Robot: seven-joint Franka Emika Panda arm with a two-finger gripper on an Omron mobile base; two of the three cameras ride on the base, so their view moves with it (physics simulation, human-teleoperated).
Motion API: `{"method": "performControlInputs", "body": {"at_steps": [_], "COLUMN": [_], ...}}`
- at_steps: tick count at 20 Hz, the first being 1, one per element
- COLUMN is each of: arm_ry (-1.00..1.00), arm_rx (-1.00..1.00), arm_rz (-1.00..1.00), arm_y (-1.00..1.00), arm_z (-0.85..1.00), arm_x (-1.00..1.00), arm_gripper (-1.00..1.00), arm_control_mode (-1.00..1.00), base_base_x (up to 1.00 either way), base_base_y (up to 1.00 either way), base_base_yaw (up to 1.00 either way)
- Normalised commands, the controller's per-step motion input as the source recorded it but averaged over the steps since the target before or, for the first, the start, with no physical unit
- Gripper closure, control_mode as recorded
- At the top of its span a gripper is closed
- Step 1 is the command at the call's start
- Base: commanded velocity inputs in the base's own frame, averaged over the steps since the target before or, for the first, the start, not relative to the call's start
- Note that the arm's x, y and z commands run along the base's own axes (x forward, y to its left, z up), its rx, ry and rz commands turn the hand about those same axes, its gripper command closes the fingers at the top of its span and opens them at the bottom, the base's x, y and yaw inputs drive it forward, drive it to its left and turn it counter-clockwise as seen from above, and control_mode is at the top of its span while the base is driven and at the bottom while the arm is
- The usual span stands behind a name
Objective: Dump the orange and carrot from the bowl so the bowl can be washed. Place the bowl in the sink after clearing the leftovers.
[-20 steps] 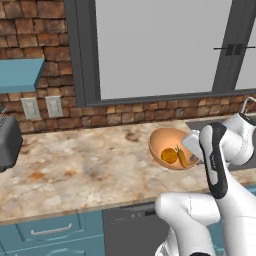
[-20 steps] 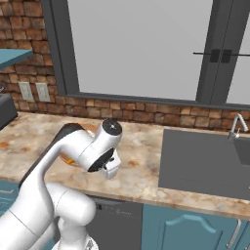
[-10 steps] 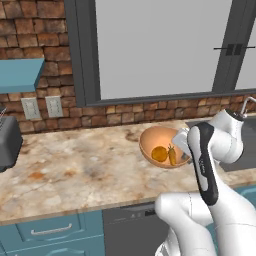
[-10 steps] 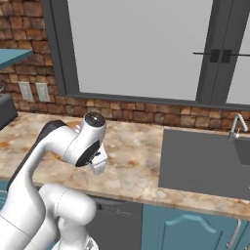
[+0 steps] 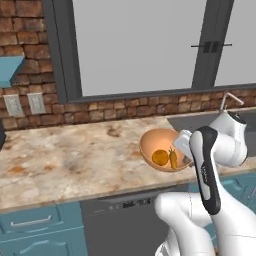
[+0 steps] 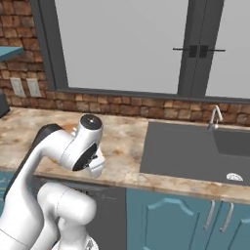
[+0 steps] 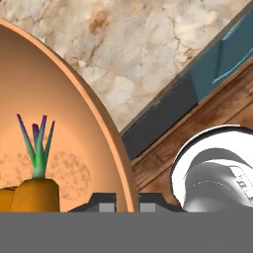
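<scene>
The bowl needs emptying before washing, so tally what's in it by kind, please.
Orange: 1
Carrot: 1
Total: 2, both lying inside the bowl, which is held by its rim in the gripper.

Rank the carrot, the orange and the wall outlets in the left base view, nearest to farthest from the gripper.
1. The carrot, in the bowl, just left of the gripper at the bowl's right rim.
2. The orange, next to the carrot on its left.
3. The wall outlets, far left on the brick wall.
</scene>
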Motion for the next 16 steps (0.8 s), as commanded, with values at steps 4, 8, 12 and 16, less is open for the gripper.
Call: {"method": "performControlInputs", "body": {"at_steps": [4, 8, 12, 16], "arm_ry": [0.0, 0.0, 0.0, 0.0], "arm_rx": [0.0, 0.0, 0.0, 0.0], "arm_rz": [0.0, 0.0, 0.0, 0.0], "arm_y": [0.0, 0.0, 0.0, 0.0], "arm_z": [0.0, 0.0, 0.0, 0.0], "arm_x": [0.0, 0.0, 0.0, 0.0], "arm_gripper": [1.0, 1.0, 1.0, 1.0], "arm_control_mode": [1.0, 1.0, 1.0, 1.0], "base_base_x": [0.0, 0.0, 0.0, 0.0], "base_base_y": [-1.0, -1.0, -1.0, -1.0], "base_base_yaw": [-0.08, -0.03, 0.0, 0.0]}}
